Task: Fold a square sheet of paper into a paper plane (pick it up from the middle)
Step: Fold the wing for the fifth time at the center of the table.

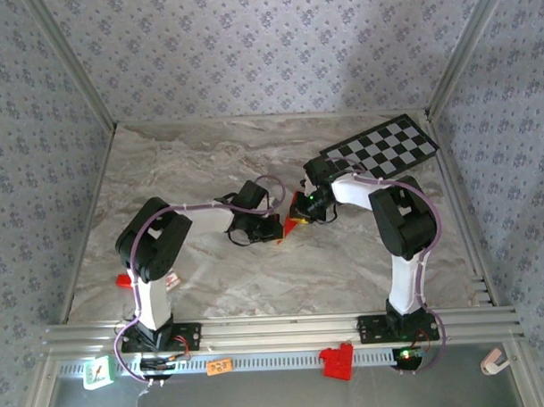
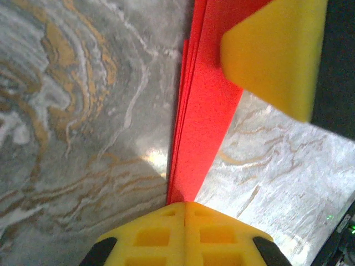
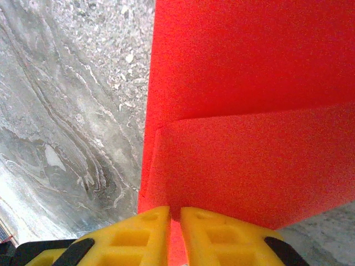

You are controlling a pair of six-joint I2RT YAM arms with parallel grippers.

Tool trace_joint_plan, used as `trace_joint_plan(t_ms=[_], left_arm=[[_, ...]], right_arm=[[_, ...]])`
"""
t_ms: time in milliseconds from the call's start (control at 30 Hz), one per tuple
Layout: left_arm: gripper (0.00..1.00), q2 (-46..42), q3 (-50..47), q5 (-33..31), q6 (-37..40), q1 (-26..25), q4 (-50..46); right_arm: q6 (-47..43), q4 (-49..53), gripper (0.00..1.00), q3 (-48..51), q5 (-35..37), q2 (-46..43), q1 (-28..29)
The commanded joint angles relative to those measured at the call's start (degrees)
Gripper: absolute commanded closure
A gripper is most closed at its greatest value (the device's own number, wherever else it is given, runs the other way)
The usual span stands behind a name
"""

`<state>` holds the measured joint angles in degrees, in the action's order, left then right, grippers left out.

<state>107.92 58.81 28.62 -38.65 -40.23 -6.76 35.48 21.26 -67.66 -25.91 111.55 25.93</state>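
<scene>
The red paper (image 1: 295, 225) is folded into several narrow layers and held just above the marble table (image 1: 190, 171) at its centre, between both grippers. My left gripper (image 1: 276, 228) is shut on its lower end; in the left wrist view the paper (image 2: 202, 111) rises as a slim strip from the closed fingertips of the left gripper (image 2: 186, 204). My right gripper (image 1: 303, 210) is shut on the other end. In the right wrist view the paper (image 3: 249, 111) shows a folded flap, pinched by the right gripper (image 3: 175, 211). A yellow finger of the right gripper (image 2: 272, 50) shows in the left wrist view.
The checkered board (image 1: 382, 146) lies at the back right, behind the right arm. A chunky red plastic bracket (image 1: 338, 360) sits on the front rail. A small red piece (image 1: 123, 280) lies by the left arm. Patterned walls enclose the table on three sides.
</scene>
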Motion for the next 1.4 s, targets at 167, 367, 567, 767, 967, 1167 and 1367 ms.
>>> trace_joint_plan(t_ms=[167,367,567,767,967,1167,1367], left_arm=[[0.96,-8.08,0.23,-2.33,0.69,-0.7,-5.41],[0.97,-3.78,0.71,0.12,-5.63,-1.65,6.42],[0.98,0.05,3.01,-1.93,-2.74,-2.45,1.59],[0.99,2.36,2.89,-3.3,-1.08,-2.47,-0.95],[0.99,2.03,-1.75,-3.57,-1.35,-2.45,-0.74],[0.99,-1.73,-9.38,-2.18,-4.49,-2.48,3.08],[0.98,-9.06,-13.65,-1.55,-4.79,-2.49,2.27]], right_arm=[[1.44,2.16,0.82,2.92,2.36,1.78,1.45],[1.94,1.93,0.82,3.59,2.17,1.39,1.66],[1.84,1.85,0.82,4.18,2.61,1.48,1.34],[1.8,1.86,0.82,4.03,2.79,1.74,1.3],[1.4,2.57,0.82,4.03,3.41,2.0,1.06],[1.69,2.32,0.82,4.07,3.5,2.19,0.98],[2.06,2.18,0.82,4.37,2.91,1.44,1.39]])
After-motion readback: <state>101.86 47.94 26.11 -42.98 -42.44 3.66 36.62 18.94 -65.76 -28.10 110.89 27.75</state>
